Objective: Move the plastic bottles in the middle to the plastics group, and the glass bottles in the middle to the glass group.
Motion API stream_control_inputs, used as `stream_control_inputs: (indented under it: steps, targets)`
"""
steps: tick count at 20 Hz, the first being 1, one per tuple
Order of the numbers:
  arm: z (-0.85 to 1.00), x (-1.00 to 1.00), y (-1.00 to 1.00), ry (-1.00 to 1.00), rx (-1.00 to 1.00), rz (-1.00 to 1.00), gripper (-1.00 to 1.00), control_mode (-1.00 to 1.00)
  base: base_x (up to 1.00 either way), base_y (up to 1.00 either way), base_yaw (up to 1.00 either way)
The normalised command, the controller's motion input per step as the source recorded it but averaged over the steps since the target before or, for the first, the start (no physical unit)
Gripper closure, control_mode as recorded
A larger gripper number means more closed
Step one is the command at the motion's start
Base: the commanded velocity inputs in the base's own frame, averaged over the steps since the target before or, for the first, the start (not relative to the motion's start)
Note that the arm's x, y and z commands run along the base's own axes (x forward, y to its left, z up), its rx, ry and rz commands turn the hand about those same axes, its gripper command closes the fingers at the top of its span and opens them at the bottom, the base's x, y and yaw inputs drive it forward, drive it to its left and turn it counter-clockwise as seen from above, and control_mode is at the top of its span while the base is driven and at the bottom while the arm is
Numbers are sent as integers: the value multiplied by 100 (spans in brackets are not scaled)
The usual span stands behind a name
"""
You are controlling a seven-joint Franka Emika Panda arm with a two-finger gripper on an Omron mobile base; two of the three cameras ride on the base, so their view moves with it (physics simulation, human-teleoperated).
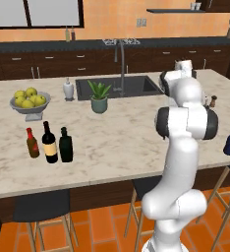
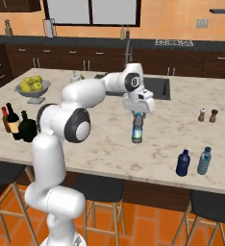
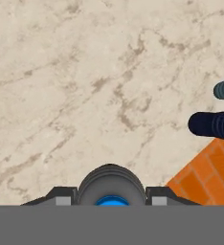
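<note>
While the dark blue bottle (image 2: 182,163) stands near the counter edge, the gripper (image 2: 138,115) clasps the clear water bottle (image 2: 137,129).

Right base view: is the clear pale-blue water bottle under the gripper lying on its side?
No, the clear pale-blue water bottle stands upright on the marble counter, its cap between the jaws of the gripper.
</note>
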Motion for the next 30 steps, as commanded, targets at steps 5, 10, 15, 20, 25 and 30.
stream_control_inputs:
  steps: [5, 10, 15, 20, 25, 30]
  targets:
    - [-19, -28, -56, -21, 5, -11, 100, -100, 0, 0, 0]
    - [-91, -76, -73, -19, 1, -3, 100, -100, 0, 0, 0]
    - [-2, -9, -27, -12, -7, 0, 100, -100, 0, 0, 0]
    - [15, 13, 0, -13, -11, 0, 100, -100, 0, 0, 0]
    - [0, 10, -19, -24, -8, -2, 100, -100, 0, 0, 0]
    - [0, 7, -30, -20, -1, -8, 100, -100, 0, 0, 0]
